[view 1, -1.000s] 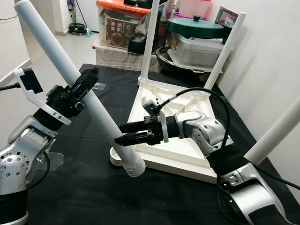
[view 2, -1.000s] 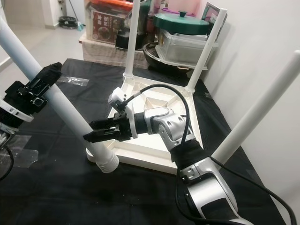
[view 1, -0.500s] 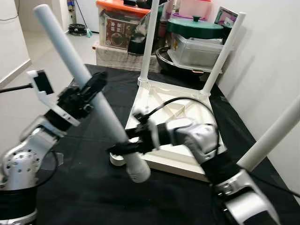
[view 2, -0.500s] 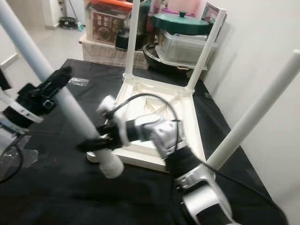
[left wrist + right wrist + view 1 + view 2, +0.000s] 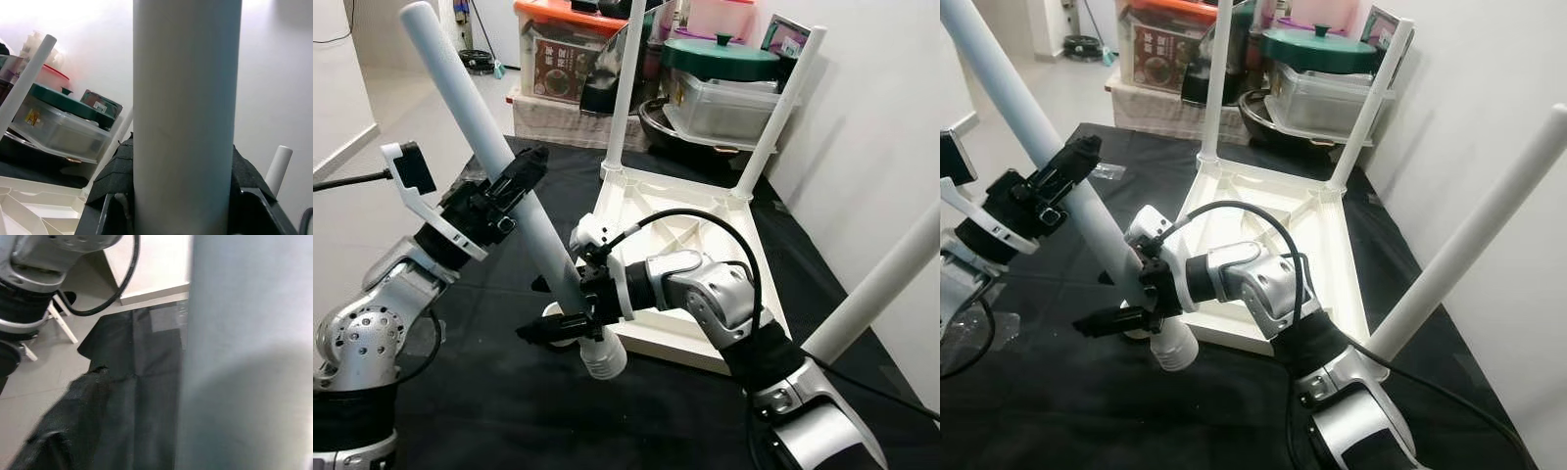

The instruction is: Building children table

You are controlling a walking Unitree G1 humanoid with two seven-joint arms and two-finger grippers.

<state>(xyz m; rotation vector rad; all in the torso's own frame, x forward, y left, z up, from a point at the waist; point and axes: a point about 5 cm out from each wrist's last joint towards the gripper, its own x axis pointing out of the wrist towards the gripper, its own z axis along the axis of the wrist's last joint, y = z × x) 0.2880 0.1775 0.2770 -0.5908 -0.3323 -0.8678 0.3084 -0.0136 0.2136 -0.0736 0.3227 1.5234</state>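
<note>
I hold the loose white table leg with my left gripper, whose two black fingers are clamped around the middle of the tube, so the leg stands tilted with its upper end leaning toward my left and away from me. I keep it in the middle because from there I can swing the lower, threaded end toward the corner where it must go. My right gripper reaches across to the lower part of the same leg, with one finger on each side of the tube; I cannot tell if they already press on it, so I think it serves to steady and guide this end. The white tabletop lies upside down on the black cloth, and three legs already stand up from its corners, so the corner near me on the left is the one still without a leg, and the threaded end hangs just beside it. Compared with one second ago, my right gripper has moved further to my left and lower along the leg, and the left arm has brought the leg closer to the tabletop and a little more upright. The threaded end is not yet in the socket.
</note>
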